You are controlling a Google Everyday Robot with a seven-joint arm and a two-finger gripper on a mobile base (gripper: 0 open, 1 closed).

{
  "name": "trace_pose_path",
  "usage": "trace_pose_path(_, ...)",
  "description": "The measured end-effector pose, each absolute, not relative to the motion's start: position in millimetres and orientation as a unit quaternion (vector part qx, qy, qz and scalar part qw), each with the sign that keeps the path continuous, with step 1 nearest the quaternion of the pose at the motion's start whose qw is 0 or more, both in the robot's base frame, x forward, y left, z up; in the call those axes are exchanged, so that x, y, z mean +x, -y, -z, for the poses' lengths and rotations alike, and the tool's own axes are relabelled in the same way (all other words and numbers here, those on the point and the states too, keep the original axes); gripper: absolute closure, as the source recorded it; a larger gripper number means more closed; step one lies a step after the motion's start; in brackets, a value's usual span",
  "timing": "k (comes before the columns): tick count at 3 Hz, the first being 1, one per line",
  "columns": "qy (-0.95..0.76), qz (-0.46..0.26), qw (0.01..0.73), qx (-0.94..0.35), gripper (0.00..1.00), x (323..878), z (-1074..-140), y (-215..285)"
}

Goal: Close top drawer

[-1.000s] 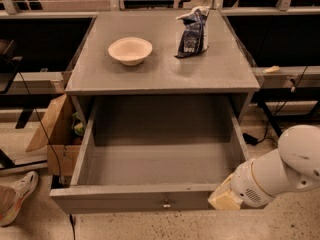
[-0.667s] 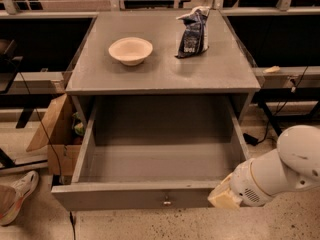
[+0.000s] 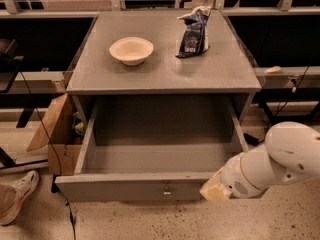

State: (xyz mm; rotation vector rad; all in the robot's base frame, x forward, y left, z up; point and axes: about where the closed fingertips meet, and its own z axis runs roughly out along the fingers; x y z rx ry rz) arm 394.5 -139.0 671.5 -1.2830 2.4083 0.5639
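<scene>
Pushed slightly inward, top drawer (image 3: 125,186) meets jaws (state unclear) at its right front.

Grey counter (image 3: 165,76), flat, matte. Cream bowl (image 3: 131,50) upright on left half, nearer front edge than back. Dark blue bag (image 3: 194,32) standing toward back-right corner, well apart from bowl. Gripper (image 3: 215,190) low, below front-right corner.

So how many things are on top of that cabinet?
2: a bowl left of centre, a dark bag right of it. The gripper is at the front right corner of the open top drawer.
</scene>
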Motion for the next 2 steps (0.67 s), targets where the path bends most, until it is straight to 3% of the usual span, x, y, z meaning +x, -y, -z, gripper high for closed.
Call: trace_pose_path(2,-0.842,-0.191,0.200,-0.464,0.11,437,-675,119)
